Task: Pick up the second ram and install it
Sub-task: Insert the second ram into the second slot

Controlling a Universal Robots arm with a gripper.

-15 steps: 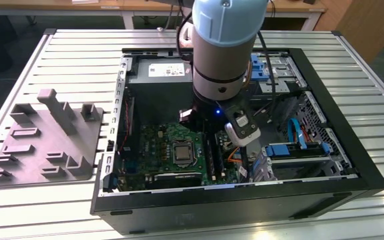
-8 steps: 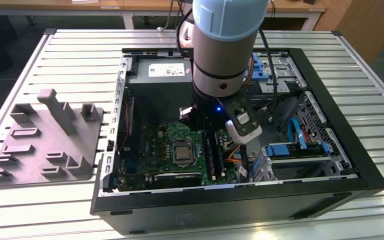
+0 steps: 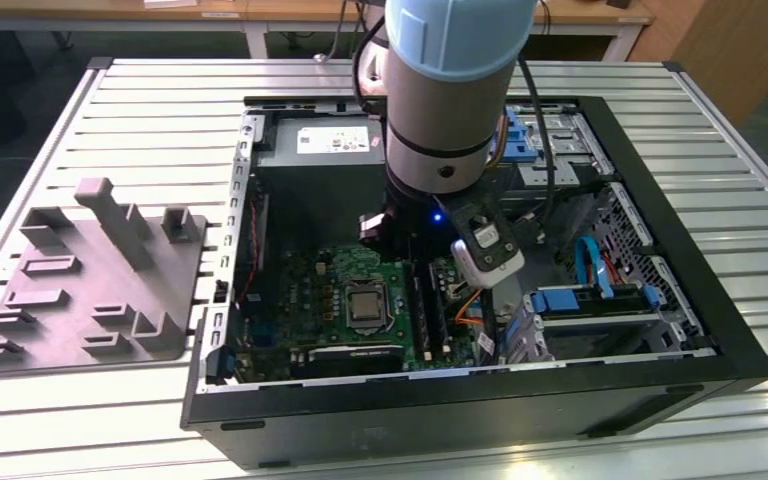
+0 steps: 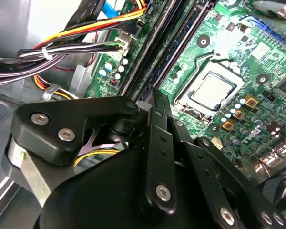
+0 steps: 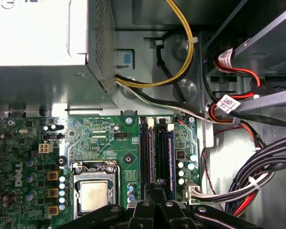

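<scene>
Ribbed white metal table carries an open black computer case and, on the exterior view's left, a grey slotted plastic holder block. Arm's black gripper is down over the long black memory slots of the green motherboard. Finger tips meet at the slots; closed or gripping, cannot tell. Second ram: not made out apart from the slots.

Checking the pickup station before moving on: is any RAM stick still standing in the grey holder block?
No. In the exterior view the grey holder block has only bare slots and posts.
</scene>
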